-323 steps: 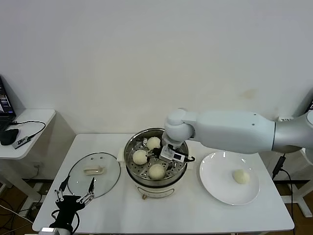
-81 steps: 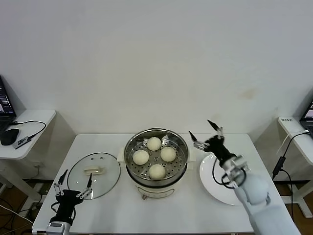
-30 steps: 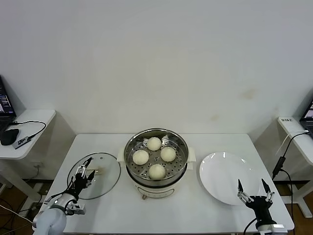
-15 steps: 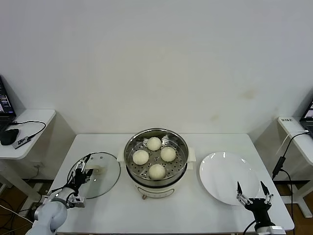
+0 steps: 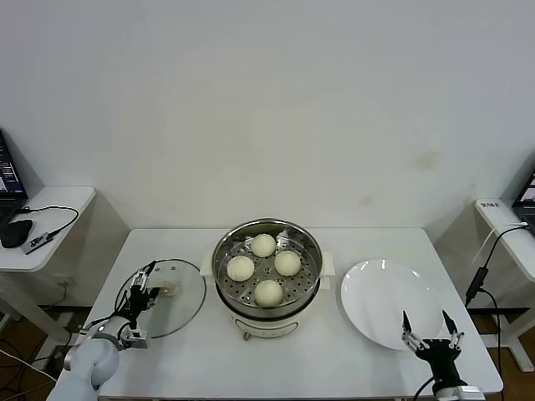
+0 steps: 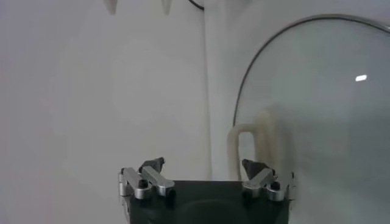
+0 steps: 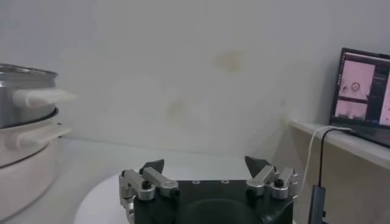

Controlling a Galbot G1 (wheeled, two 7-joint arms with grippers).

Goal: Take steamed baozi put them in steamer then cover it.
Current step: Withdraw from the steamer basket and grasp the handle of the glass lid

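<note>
Four cream-white baozi (image 5: 267, 292) sit on the perforated tray of the steel steamer (image 5: 224, 251) at the table's middle. The clear glass lid (image 5: 185, 301) with its cream handle (image 5: 167, 291) lies flat on the table left of the steamer. My left gripper (image 5: 144, 280) is open, over the lid's left side, close to the handle. In the left wrist view the gripper (image 6: 203, 167) is open, with the lid (image 6: 317, 103) and its handle (image 6: 251, 135) just ahead. My right gripper (image 5: 428, 329) is open and empty at the front right, by the plate's front edge.
A flat white plate (image 5: 376, 301) lies bare right of the steamer. A side desk (image 5: 42, 217) with a mouse and cable stands far left. In the right wrist view the steamer's side handles (image 7: 42, 96) show, and a laptop (image 7: 365, 91) on a shelf.
The fourth baozi went from the plate into the steamer. The right arm withdrew to the front right. My left gripper moved down and in over the lid, toward its handle.
</note>
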